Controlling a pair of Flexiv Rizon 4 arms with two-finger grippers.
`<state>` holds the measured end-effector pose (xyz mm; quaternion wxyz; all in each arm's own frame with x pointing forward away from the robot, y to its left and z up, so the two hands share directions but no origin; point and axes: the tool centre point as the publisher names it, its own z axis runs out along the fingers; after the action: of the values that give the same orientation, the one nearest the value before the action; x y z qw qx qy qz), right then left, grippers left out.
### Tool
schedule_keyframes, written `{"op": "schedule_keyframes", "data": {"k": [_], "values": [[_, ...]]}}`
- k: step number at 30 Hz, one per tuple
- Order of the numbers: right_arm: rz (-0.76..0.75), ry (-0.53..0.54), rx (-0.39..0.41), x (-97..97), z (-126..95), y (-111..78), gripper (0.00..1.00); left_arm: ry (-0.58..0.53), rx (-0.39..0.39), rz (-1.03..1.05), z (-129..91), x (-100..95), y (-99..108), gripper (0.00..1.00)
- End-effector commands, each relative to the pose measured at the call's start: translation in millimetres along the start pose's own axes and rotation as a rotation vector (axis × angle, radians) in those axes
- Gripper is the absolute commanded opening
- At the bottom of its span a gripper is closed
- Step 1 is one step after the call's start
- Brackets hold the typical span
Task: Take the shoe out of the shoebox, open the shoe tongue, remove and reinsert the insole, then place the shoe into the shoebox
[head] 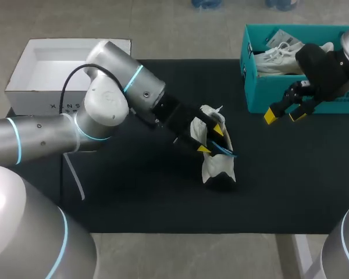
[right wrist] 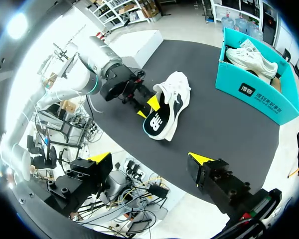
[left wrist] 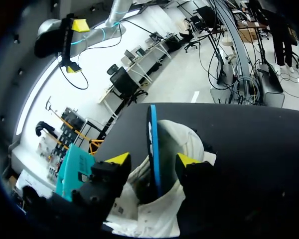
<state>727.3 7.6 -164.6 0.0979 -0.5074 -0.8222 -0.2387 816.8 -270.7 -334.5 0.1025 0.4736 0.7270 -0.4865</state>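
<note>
A white shoe (head: 216, 161) with a white sole stands upright on the black mat (head: 134, 192) near the middle. A thin blue insole (head: 225, 151) sticks out of its opening. My left gripper (head: 212, 139) is at that opening, open. In the left wrist view the insole (left wrist: 153, 144) stands edge-on between the spread fingers of the left gripper (left wrist: 153, 160), clear of both pads, with the shoe (left wrist: 187, 137) beneath. My right gripper (head: 284, 115) hangs open and empty in front of the teal shoebox (head: 262, 99). From it the shoe (right wrist: 172, 97) lies to the left.
A second white shoe (head: 279, 58) and paper lie inside the teal shoebox at the back right. A white box (head: 23, 87) sits at the back left, partly behind my left arm. Bare mat lies in front of the shoe and to its right.
</note>
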Motion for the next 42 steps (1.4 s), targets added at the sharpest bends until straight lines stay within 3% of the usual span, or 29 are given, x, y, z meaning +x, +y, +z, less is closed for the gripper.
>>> {"op": "schedule_keyframes", "data": {"k": [1,13,14,16,34,42], "values": [[0.000,-0.001,0.002,-0.3,2,1.2,1.00,-0.030,-0.005,-0.007,3,4.8,-6,0.53],[0.000,-0.001,0.002,-0.3,2,1.2,1.00,-0.032,-0.034,-0.062,20,-4.0,6,0.38],[0.000,-0.001,0.002,-0.3,2,1.2,1.00,-0.027,-0.038,-0.063,20,-3.9,8,0.31],[0.000,-0.001,0.002,-0.3,2,1.2,1.00,-0.022,-0.042,-0.068,21,-3.6,10,0.00],[0.000,-0.001,0.002,-0.3,2,1.2,1.00,0.033,-0.142,0.047,0,-20.6,25,0.00],[0.000,-0.001,0.002,-0.3,2,1.2,1.00,0.115,-0.137,0.036,18,10.8,36,0.00]]}}
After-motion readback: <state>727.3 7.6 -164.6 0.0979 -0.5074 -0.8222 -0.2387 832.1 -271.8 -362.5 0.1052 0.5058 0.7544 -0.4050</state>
